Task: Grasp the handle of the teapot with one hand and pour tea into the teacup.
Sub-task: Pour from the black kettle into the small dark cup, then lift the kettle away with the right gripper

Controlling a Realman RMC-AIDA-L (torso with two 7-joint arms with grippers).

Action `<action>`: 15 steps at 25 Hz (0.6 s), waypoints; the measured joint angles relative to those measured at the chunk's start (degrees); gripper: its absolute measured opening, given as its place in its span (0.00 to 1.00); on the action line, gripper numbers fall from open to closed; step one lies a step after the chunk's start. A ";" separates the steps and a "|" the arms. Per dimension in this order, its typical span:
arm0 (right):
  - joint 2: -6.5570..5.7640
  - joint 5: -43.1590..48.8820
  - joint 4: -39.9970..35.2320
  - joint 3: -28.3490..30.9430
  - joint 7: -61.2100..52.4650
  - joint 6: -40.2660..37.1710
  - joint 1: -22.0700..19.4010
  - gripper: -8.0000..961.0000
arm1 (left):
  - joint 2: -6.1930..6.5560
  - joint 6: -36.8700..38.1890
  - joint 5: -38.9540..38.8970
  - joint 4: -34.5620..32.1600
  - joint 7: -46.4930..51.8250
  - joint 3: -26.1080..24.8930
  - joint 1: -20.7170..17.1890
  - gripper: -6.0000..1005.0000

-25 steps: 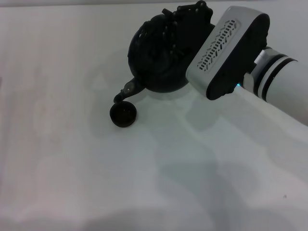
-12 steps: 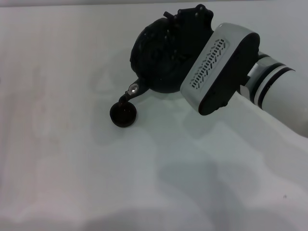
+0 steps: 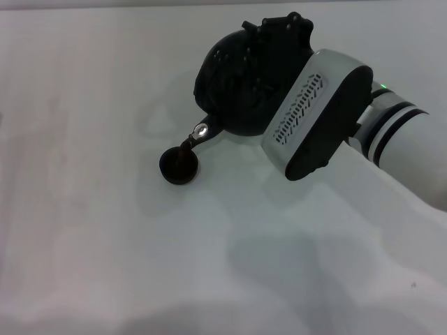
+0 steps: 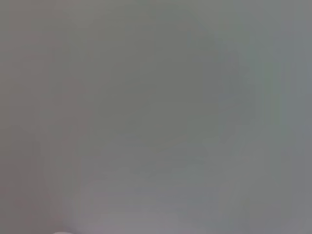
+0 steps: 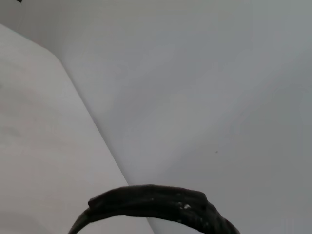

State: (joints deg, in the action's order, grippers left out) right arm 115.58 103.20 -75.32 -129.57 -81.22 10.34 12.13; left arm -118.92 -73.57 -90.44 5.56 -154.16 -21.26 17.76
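Toward the far right of the white table [image 3: 84, 237], the teapot [image 3: 234, 84] hangs tilted, its spout [image 3: 199, 132] pointing down and to the near left, with the silvery spot on it showing. Directly under the spout tip sits the teacup [image 3: 178, 166], small and dark, resting on the table; spout and cup look nearly touching from the head view, though whether they actually meet cannot be told. The right gripper [image 3: 279, 31] reaches in from the right, its white wrist housing covering much of the pot's right side. Its fingers are buried against the dark handle [image 5: 156, 204], so I cannot tell whether they pinch it or merely sit round it; the pot's raised, tipped pose suggests a hold. From the right wrist view only an arc of the ribbed handle shows. The left arm is out of the head view, and its wrist camera gives nothing but blank grey.

Judging by the tilt, pouring is under way or about to start. The chief risk is the cup's size: a slight sideways drift of the spout would send tea onto the table. Tipping further might also bring the spout down on the rim and knock the light cup over. A loose grip could let the heavy pot swing on its handle.
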 joint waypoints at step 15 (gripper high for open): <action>-0.08 0.78 0.09 -0.75 0.09 1.51 -0.11 0.12 | 0.00 0.00 -0.05 -0.03 0.00 -0.10 0.11 0.86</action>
State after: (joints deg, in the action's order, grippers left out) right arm 115.50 103.98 -75.23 -130.33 -81.14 11.85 12.02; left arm -118.92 -73.57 -90.50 5.53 -154.16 -21.36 17.88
